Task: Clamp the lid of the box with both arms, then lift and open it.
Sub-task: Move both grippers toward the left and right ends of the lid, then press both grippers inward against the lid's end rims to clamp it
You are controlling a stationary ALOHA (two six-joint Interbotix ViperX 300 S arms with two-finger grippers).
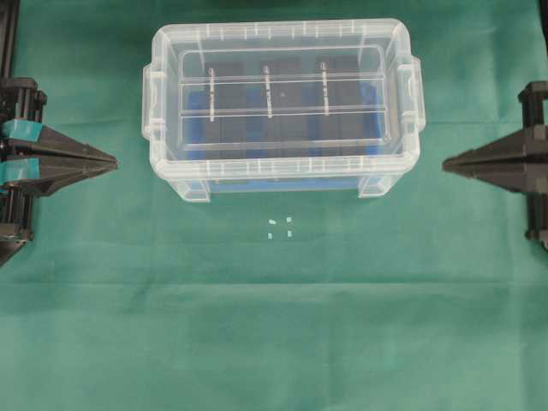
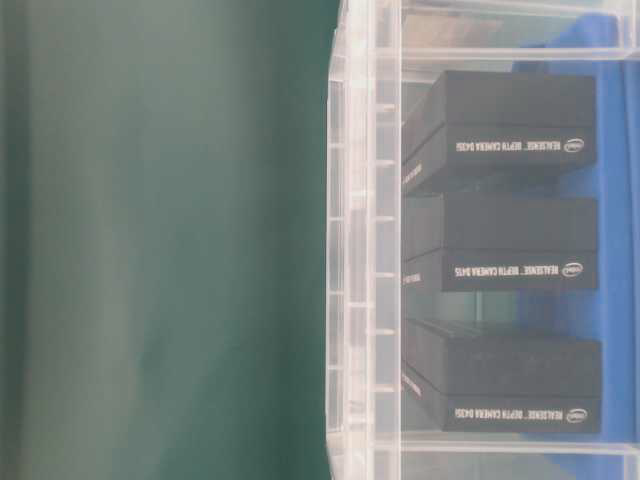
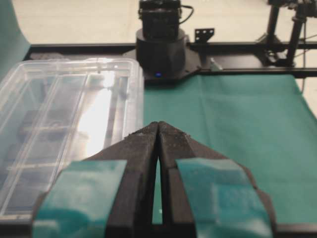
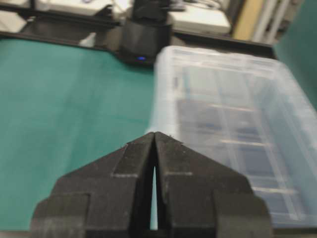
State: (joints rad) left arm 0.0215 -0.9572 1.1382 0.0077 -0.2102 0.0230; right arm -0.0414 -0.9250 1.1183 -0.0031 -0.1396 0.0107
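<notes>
Your left gripper (image 1: 110, 160) and right gripper (image 1: 449, 162) both sit with tips pressed together, holding nothing, at the left and right edges of the green cloth (image 1: 274, 342), well apart from the box (image 1: 282, 175). Part the jaws first, then bring both in level toward the short ends of the lid (image 1: 282, 94) (it's seated on the box, toward the cloth's far edge), closing evenly before lifting. Both arms are held high, pointing inward at each other.

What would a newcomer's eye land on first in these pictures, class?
The clear box, lid on, sits at the top centre of the green cloth, with three black cartons over blue inside. A shut black tool points at it from each side: left tool, right tool, neither touching it.
</notes>
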